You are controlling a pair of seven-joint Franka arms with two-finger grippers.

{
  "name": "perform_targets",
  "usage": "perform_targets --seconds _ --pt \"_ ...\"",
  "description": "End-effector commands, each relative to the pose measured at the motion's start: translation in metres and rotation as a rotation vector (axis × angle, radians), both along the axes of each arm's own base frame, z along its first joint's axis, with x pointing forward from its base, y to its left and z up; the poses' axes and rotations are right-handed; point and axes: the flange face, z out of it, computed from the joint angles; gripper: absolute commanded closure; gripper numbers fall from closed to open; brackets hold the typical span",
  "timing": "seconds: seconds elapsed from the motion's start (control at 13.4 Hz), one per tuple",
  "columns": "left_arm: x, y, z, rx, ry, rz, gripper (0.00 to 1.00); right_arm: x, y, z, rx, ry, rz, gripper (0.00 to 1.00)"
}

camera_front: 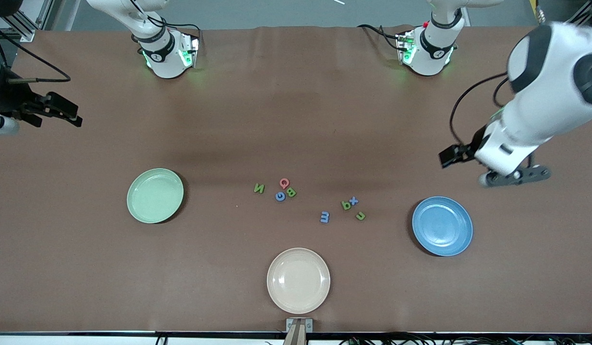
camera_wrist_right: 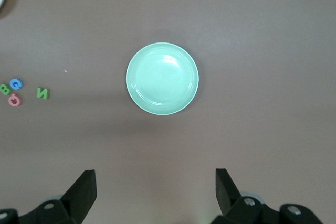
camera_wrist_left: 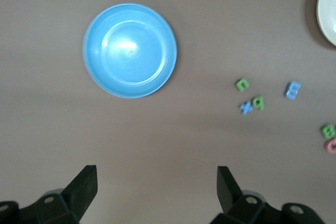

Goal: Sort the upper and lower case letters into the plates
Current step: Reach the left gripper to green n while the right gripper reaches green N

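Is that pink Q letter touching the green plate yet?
Apart. The front view shows the pink Q lying on bare table among the other capitals, with a wide stretch of brown table between it and the green plate.

the left gripper [camera_wrist_left: 156,190] hangs wide open over bare worktop [camera_wrist_left: 157,135], with the blue plate [camera_wrist_left: 130,50] and scattered letters [camera_wrist_left: 251,98] in sight.
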Motion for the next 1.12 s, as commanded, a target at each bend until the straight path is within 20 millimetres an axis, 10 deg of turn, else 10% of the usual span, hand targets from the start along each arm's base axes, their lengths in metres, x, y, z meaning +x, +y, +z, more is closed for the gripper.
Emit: perform_targets --seconds 0.0,0.3,0.67,1.04 --pt "0.029 -0.022 -0.057 -0.020 -0.005 0.099 0.00 0.045 -0.001 -0.062 -0.007 0.065 0.007 0.00" --pt "0.041 -0.074 -0.142 -0.026 -0.005 0.231 0.03 0.062 0.083 -0.104 -0.010 0.089 -0.046 0.00" --pt "0.057 -0.134 -0.218 0.001 -0.010 0.451 0.15 0.053 0.250 -0.195 -0.040 0.057 -0.197 0.00" --pt "0.057 -0.157 -0.268 0.033 -0.022 0.523 0.25 0.040 0.331 -0.288 0.017 0.009 -0.228 0.23"
